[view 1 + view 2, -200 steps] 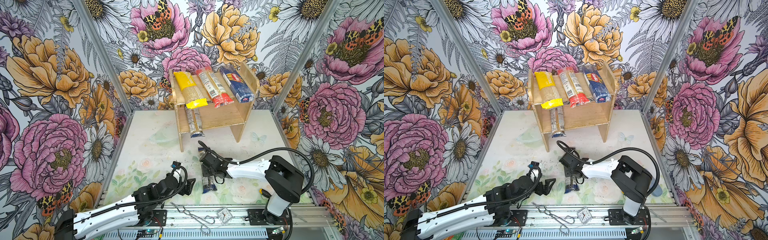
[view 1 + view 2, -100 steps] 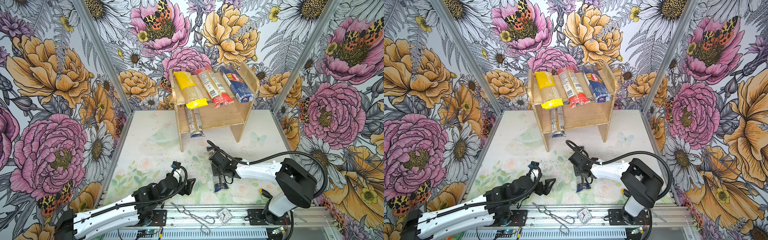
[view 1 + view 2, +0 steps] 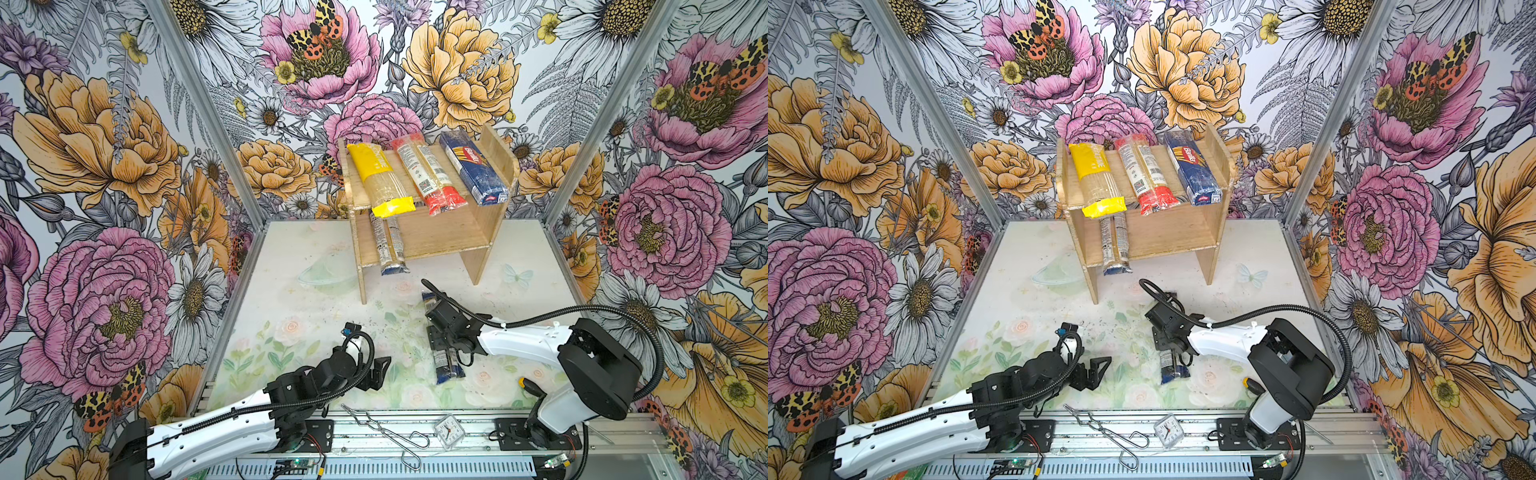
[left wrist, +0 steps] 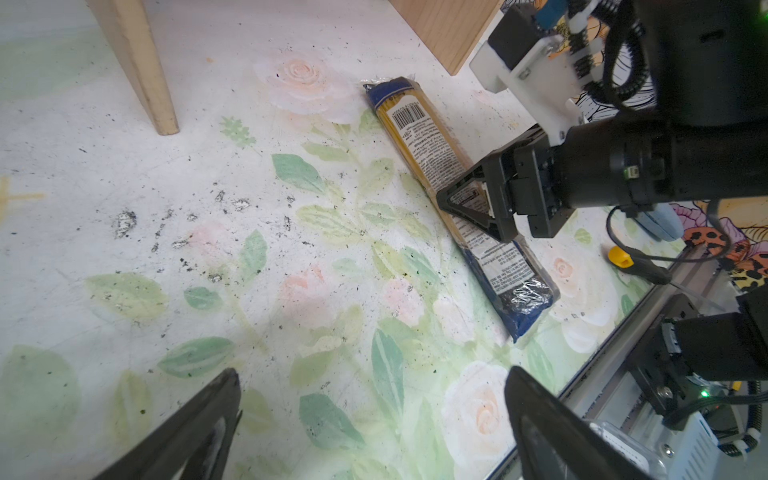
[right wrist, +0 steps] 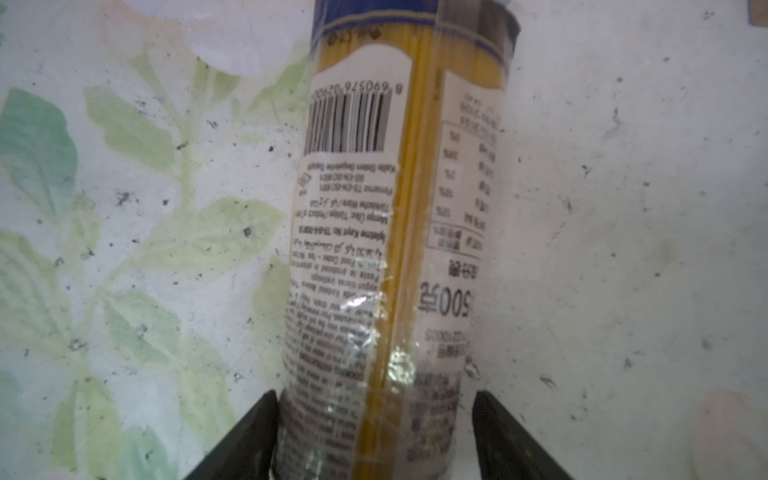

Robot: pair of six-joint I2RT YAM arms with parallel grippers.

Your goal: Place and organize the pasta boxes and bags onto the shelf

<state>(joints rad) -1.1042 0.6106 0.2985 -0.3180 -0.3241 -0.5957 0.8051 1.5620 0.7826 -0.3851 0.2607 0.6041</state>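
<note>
A slim clear spaghetti pack with dark blue ends point(image 3: 446, 368) point(image 3: 1173, 370) point(image 4: 419, 137) point(image 5: 395, 208) lies flat on the table in front of the shelf point(image 3: 436, 237) point(image 3: 1167, 232). My right gripper point(image 3: 442, 336) point(image 3: 1167, 338) point(image 4: 469, 208) point(image 5: 374, 395) straddles its middle, open: one finger touches the wrap and a small gap shows at the other. On the top tier lie the yellow-ended pack point(image 3: 380, 183), the red-ended pack point(image 3: 430, 178) and the blue Barilla pack point(image 3: 473, 172). Another slim pack point(image 3: 388, 245) sits on the lower tier's left. My left gripper point(image 3: 380, 370) point(image 3: 1100, 368) point(image 4: 372, 374) is open and empty, left of the floor pack.
Metal tongs point(image 3: 382, 424) and a small clock point(image 3: 449, 430) rest on the front rail. A yellow-tipped tool point(image 3: 528, 384) lies near the right arm's base. The shelf's left leg point(image 4: 137, 62) stands on the table behind the left gripper.
My right gripper slid the slim pack to the right across the table, then its jaws widened around it. The left arm has not moved.
</note>
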